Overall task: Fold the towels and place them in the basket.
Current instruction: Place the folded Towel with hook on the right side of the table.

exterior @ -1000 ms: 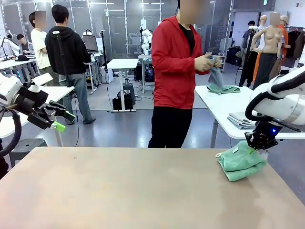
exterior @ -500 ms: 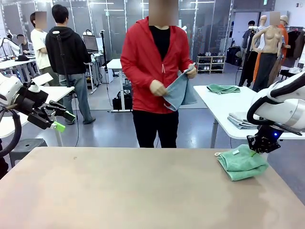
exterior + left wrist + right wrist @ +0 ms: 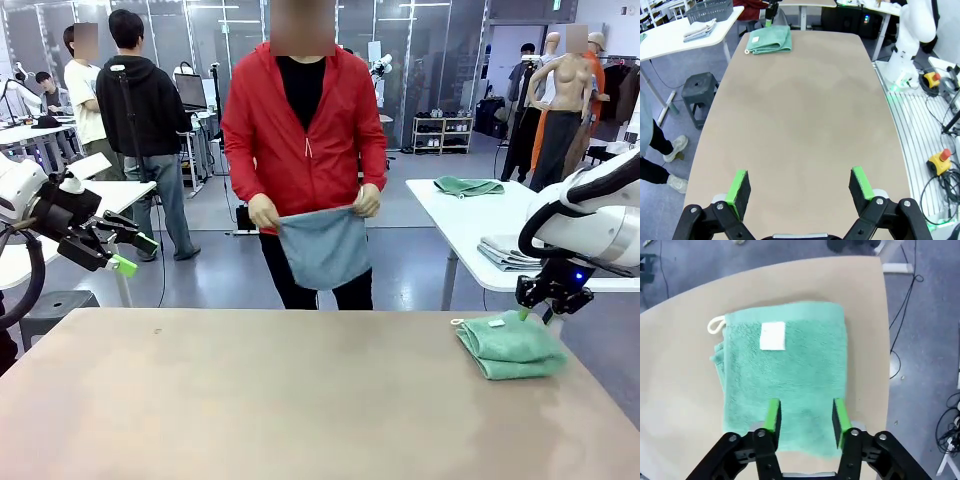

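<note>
Folded green towel [image 3: 510,348] flat at the right edge of the table [image 3: 250,400], right gripper [image 3: 806,410] just over it — fingers apart, pinching nothing, left gripper [image 3: 800,185] spread wide above the table, person [image 3: 300,130] holding up a blue-grey towel [image 3: 322,250].

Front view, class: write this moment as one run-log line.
folded mint green terry towel: on beige table | right fingers: open, over it | left fingers: open, empty | person: holding pale blue-grey towel

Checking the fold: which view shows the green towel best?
Right wrist view: green towel seen close from above, white tag and loop clear. Front view shows the towel side-on; left wrist view, small and far.
</note>
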`<act>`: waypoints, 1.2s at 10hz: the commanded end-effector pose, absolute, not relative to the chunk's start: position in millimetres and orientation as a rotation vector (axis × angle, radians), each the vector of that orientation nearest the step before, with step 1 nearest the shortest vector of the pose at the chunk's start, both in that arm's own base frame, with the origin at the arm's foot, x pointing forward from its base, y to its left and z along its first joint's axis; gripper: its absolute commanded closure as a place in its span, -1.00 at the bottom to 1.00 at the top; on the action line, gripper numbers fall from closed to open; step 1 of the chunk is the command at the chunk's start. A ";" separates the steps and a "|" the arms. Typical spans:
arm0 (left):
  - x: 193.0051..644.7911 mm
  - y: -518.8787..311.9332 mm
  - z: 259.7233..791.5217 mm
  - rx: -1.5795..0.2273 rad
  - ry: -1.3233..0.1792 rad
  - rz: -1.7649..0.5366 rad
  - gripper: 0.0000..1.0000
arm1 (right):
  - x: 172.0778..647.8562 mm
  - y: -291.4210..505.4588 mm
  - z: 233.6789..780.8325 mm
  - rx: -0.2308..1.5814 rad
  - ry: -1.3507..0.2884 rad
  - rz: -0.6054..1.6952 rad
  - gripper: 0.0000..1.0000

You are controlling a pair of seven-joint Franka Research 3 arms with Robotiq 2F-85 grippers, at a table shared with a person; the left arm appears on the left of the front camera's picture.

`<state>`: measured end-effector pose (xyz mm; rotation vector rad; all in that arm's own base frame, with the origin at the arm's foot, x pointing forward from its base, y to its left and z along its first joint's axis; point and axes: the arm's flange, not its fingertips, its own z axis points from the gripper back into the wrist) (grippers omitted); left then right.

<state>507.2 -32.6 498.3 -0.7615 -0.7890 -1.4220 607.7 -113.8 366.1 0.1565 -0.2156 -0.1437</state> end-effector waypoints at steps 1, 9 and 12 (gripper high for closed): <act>505.7 -33.0 500.4 -0.759 -0.794 -1.426 -1.00 | 597.0 -100.5 387.1 0.113 -0.256 -0.105 -0.37; 505.7 -33.0 500.4 -0.759 -0.794 -1.426 -1.00 | 431.0 85.1 562.1 0.115 -0.318 -0.036 -1.00; 505.7 -33.0 500.4 -0.759 -0.794 -1.426 -1.00 | 408.5 92.0 560.6 0.158 -0.297 0.050 -1.00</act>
